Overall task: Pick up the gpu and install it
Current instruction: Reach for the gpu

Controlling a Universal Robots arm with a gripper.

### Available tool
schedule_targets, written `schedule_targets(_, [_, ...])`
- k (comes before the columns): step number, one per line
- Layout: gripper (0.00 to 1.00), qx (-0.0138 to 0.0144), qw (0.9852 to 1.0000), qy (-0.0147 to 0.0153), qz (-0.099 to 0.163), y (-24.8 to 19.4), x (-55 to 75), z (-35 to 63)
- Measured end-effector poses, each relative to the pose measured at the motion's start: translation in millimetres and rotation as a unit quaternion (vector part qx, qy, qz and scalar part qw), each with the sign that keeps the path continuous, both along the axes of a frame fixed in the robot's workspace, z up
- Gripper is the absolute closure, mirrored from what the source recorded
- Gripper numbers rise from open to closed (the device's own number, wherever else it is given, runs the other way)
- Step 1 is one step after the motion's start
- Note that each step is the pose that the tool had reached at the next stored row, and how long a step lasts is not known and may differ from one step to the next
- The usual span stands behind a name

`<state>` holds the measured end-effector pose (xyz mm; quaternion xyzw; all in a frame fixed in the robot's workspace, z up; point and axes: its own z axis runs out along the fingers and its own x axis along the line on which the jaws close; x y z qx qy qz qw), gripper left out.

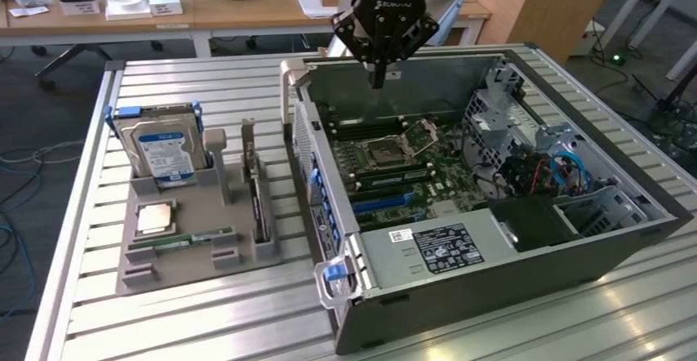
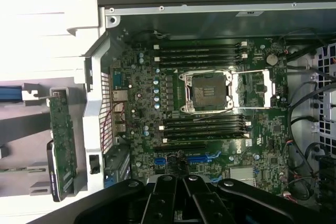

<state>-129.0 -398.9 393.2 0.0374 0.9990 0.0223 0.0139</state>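
Currently the gripper (image 1: 378, 79), shut and empty, is seen above the open computer case (image 1: 544, 283), while the gpu (image 1: 259, 210), stood on edge in the grey holder (image 1: 153, 278) beside it, is judged light, stiff, fragile, best pinched along its top edge.

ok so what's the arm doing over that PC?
The arm's gripper hangs shut and empty over the open PC case, above the motherboard. The gpu stands on edge in the grey holder on the exterior view's left of the case, untouched, with the hard drive in the same holder. The card is not yet picked up or installed.
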Motion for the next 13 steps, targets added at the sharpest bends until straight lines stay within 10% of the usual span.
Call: schedule_targets(13, [0.89,0.0004,1.0000,-0.0024,0.000,0.0,-11.3,0.0])
